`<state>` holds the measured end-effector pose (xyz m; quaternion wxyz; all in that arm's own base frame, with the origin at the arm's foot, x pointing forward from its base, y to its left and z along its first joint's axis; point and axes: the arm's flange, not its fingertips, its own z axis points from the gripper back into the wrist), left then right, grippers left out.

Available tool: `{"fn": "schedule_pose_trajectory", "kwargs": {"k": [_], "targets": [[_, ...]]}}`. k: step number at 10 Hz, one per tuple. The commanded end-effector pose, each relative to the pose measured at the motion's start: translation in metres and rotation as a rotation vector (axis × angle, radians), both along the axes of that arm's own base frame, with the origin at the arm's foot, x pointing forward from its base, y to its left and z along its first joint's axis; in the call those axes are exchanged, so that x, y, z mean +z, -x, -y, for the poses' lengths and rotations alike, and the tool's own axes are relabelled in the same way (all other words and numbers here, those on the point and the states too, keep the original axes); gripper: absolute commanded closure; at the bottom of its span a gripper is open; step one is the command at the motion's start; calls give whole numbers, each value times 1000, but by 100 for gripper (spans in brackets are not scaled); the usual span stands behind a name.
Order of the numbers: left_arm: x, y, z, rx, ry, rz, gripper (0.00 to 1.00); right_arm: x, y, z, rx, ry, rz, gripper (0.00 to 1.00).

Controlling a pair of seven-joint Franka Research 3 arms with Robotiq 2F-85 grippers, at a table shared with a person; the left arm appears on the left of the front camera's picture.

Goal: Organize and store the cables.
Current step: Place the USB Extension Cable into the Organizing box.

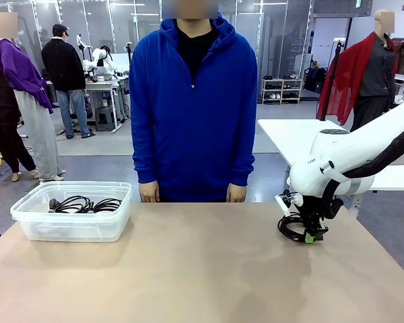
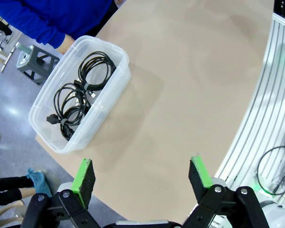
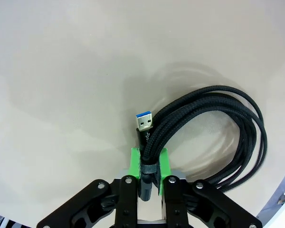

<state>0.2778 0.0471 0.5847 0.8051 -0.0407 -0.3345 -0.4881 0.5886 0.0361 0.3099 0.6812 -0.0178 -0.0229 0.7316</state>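
right wrist view: the right pincer (image 3: 149, 166) clamped on a coiled black cable (image 3: 213, 133) lying on the tabletop (image 3: 61, 71).
its green pads squeeze the bundled strands beside a blue-tipped usb plug (image 3: 144, 122), and the rest of the coil fans out flat on the surface. front view places this grasp at the tabletop's right side, well apart from the clear plastic bin (image 1: 73, 214) at the left, where other coiled cables (image 1: 87, 204) already lie. the left pincer (image 2: 142, 180) hangs above the tabletop with its jaws apart, holding nothing. this looks like the pick-up step; next would be lifting the coil and carrying it across to the bin.
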Motion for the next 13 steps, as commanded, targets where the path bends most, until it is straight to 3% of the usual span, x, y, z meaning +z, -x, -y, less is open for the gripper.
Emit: {"fn": "schedule_pose_trajectory", "kwargs": {"k": [1, 3, 6, 8, 10, 12, 13], "targets": [[0, 1, 0, -2, -1, -3, 0, 3, 5, 0, 16, 23, 13, 100], [0, 1, 0, -2, -1, -3, 0, 36, 3, -4, -24, 38, -26, 100], [0, 1, 0, -2, -1, -3, 0, 122, 8, -27, -85, 4, -72, 100], [0, 1, 0, -2, -1, -3, 0, 161, 11, -35, -134, 35, -60, 100], [0, 1, 0, -2, -1, -3, 0, 184, 21, -42, -123, 20, -46, 100], [0, 1, 0, -2, -1, -3, 0, 188, 40, -41, -134, 2, -32, 100], [0, 1, 0, -2, -1, -3, 0, 190, 23, -43, -106, 24, -39, 100]]}}
